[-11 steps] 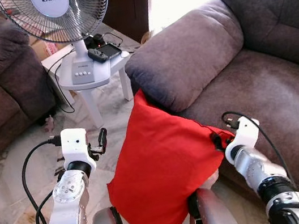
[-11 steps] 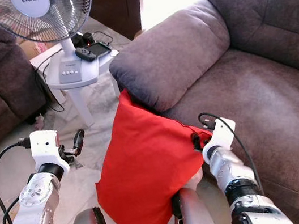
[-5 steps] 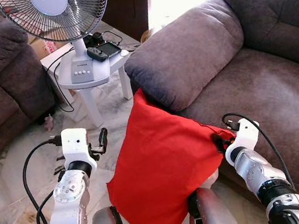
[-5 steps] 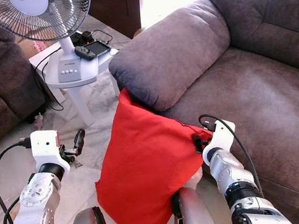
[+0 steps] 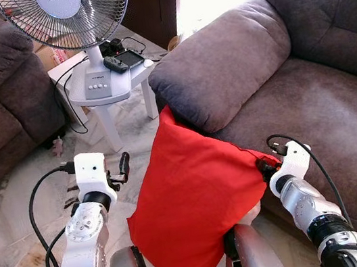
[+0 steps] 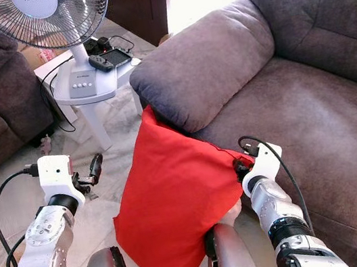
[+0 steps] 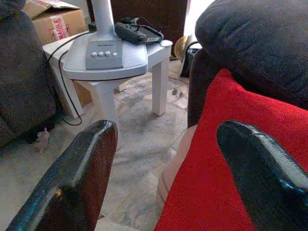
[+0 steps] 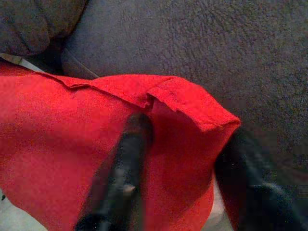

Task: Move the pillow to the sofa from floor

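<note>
We see the red fabric pillow [image 5: 197, 205] standing on one corner in front of the robot's legs, its upper corner leaning against the rounded armrest of the grey-brown suede sofa [image 5: 311, 104]. The right edge of the pillow lies over the near rim of the sofa seat. Our right claw [image 8: 183, 159] grips the right corner of the pillow: one black finger [image 8: 120, 178] presses on the red cloth and the other finger is on the other side of the folded corner, so the cloth is pinched between them. Our left claw [image 7: 163, 168] hovers just left of the pillow, its two fingers spread wide with nothing between them, not touching the cloth. Far on the left stands a small white square tabletop [image 5: 138, 75] that carries a white standing fan [image 5: 75, 27] and a black remote control [image 5: 117, 64]. Under everything is a pale marble floor [image 5: 11, 237]
</note>
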Controlling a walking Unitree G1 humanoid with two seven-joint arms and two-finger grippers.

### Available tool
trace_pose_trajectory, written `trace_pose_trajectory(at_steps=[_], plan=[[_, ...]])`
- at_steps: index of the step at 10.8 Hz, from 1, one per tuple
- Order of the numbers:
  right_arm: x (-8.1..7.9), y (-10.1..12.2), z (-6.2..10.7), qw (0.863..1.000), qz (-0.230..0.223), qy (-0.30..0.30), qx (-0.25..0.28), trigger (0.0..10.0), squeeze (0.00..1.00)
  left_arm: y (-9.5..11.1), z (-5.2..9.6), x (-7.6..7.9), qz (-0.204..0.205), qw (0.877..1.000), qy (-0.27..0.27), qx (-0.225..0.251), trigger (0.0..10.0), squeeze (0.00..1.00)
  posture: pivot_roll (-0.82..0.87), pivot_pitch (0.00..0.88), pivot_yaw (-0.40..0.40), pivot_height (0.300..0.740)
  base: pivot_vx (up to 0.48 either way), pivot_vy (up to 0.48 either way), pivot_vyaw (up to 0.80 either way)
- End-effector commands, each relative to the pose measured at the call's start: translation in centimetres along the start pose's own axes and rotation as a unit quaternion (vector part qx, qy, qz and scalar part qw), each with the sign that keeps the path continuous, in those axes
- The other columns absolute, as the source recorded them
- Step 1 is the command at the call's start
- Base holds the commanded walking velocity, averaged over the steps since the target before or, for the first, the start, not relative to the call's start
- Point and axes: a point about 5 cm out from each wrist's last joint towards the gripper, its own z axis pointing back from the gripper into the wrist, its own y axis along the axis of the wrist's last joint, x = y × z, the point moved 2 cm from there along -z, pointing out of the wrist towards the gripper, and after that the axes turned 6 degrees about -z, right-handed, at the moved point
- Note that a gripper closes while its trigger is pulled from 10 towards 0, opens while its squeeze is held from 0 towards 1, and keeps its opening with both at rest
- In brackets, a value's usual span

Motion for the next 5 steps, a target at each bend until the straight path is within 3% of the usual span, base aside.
trace_pose_trajectory(at_steps=[1,5], plan=[[0.35,-0.39,0.06,1.000,-0.001,-0.005,-0.003,0.0,0.00,-0.12,0.07,-0.23,-0.003,1.000,0.000,0.000,10.0,0.00,0.07,0.105,-0.087,0.578,0.000,0.000,0.00],[-0.18,-0.92,0.00,1.000,-0.003,0.004,-0.008,0.0,0.00,0.08,-0.20,-0.81,-0.009,1.000,0.003,0.000,10.0,0.00,0.08,0.099,-0.069,0.578,0.000,0.000,0.00]])
